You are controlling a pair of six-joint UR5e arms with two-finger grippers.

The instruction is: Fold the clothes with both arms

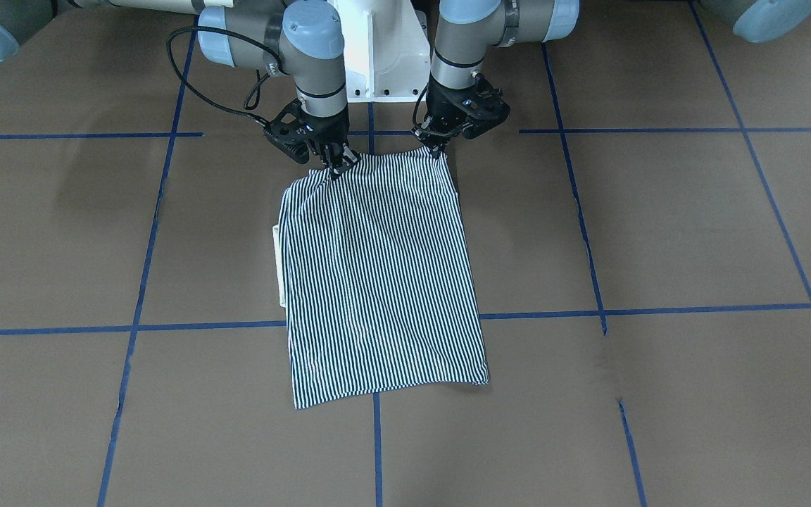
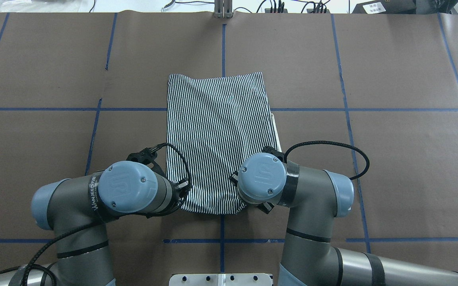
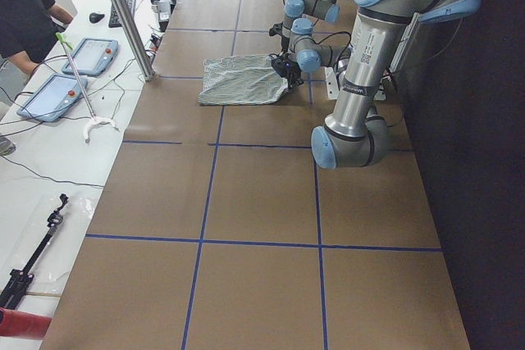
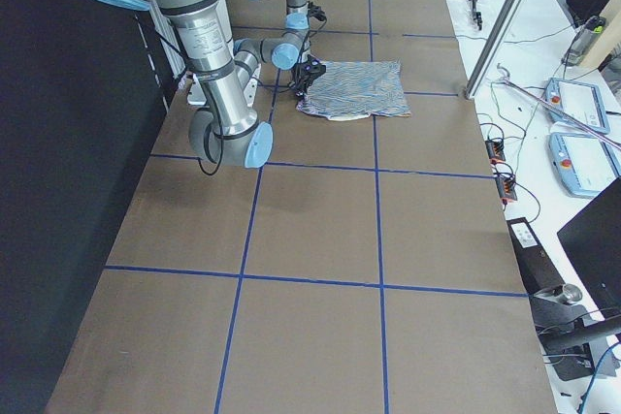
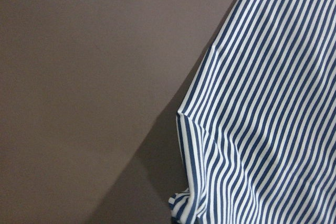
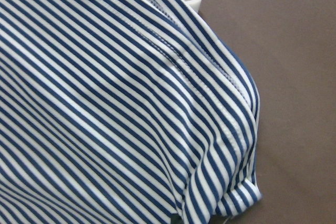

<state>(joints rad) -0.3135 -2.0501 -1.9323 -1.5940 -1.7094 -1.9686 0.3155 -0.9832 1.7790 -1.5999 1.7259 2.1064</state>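
Left end effector [image 1: 441,149], right end effector [image 1: 338,165] low, pinched closed.

Brown table [image 1: 659,232], blue tape grid [image 1: 694,308]; striped polo shirt [image 1: 384,282] lying mid-table.

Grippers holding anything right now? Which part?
Yes, the striped polo shirt: left gripper pinches one corner of its robot-side edge, right gripper the other corner.

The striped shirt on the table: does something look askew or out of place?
Yes. A cream collar edge sticks out past the side of the folded navy-and-white striped shirt, on the robot's right.
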